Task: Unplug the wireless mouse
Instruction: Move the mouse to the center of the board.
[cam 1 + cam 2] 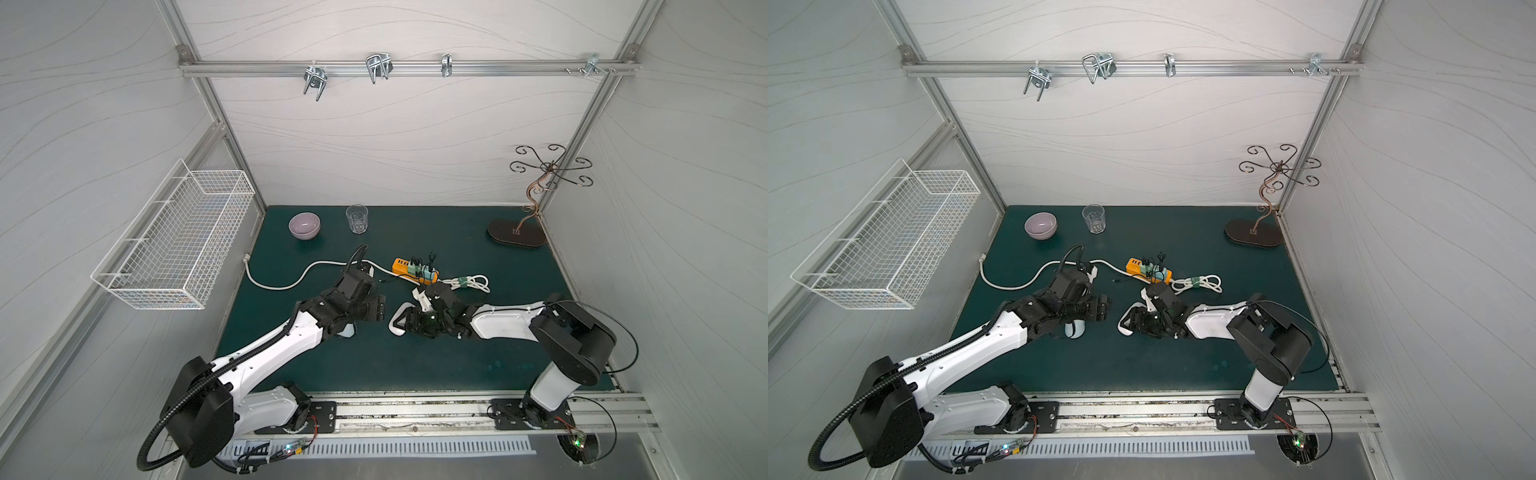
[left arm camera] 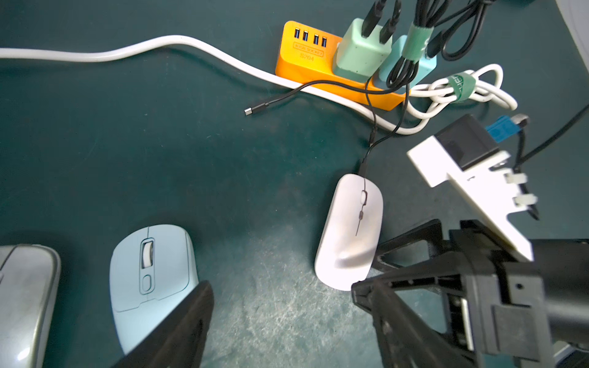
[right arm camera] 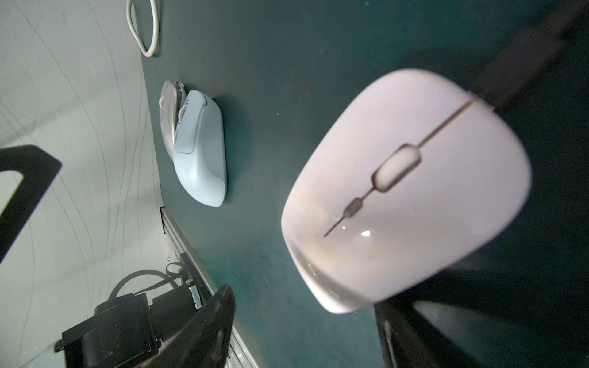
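Note:
The white wireless mouse [image 2: 350,229] lies on the green mat with a thin black cable [image 2: 373,127] plugged into its front end. That cable runs to the chargers on the orange power strip [image 2: 306,67]. My right gripper [image 3: 302,306] is open, low at the mouse's [image 3: 404,188] rear end, which sits just ahead of the jaws and nearer one finger. My left gripper [image 2: 282,293] is open over bare mat, between the white mouse and a light blue mouse [image 2: 149,277]. In both top views the two grippers [image 1: 381,307] [image 1: 1136,322] face each other mid-mat.
A grey mouse [image 2: 25,299] lies beside the blue one. A loose black cable end [image 2: 251,110] rests near the strip, with a white cord [image 1: 282,282] and a bundled cord [image 1: 469,283]. A purple bowl [image 1: 304,225], glass [image 1: 357,219] and metal stand [image 1: 516,235] stand at the back.

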